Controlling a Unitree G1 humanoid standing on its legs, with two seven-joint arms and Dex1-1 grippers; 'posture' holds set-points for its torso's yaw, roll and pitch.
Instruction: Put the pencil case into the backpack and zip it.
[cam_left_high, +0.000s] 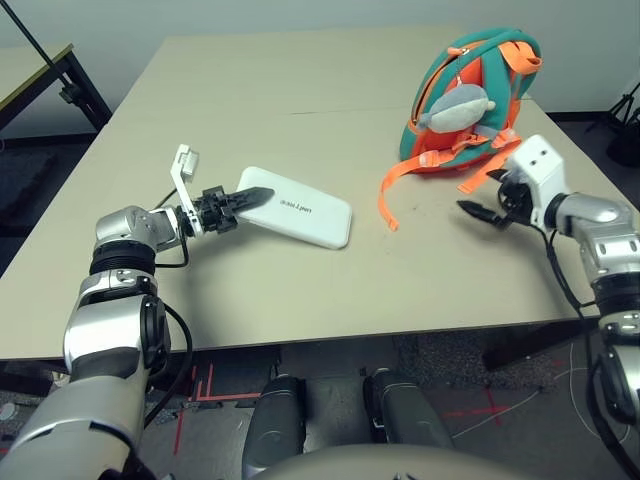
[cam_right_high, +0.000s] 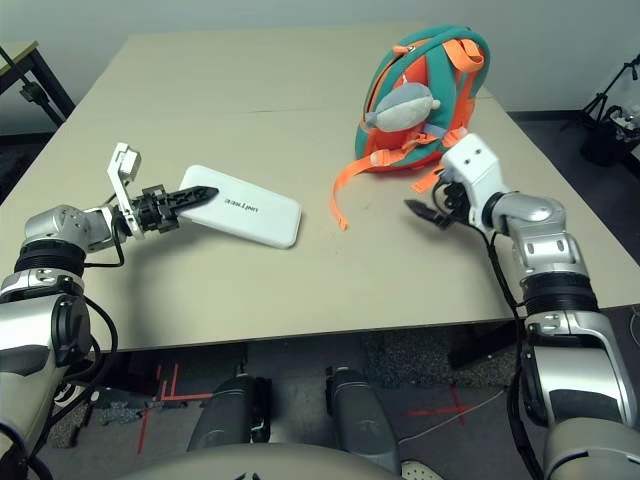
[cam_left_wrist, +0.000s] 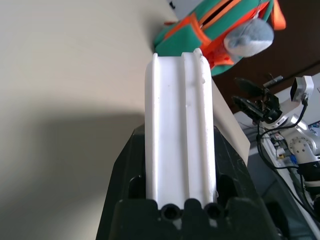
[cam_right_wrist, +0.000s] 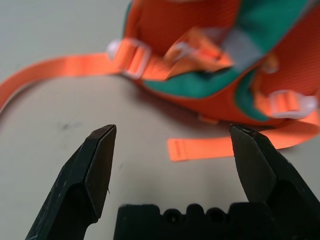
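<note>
Left eye view: the flat white rounded pencil case (cam_left_high: 298, 209), clamped in the left gripper (cam_left_high: 243, 200) beside the teal-and-orange fabric backpack (cam_left_high: 468, 105), could swing or slip, being pinched at one end; the right gripper's (cam_right_wrist: 172, 165) jaws stand apart.

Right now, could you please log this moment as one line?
left gripper: shut on white pencil case | right gripper: open, empty | backpack: upright on table

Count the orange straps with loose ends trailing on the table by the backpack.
2: one strap trails from the backpack's left side toward the pencil case; the other lies before the right pincer.
</note>
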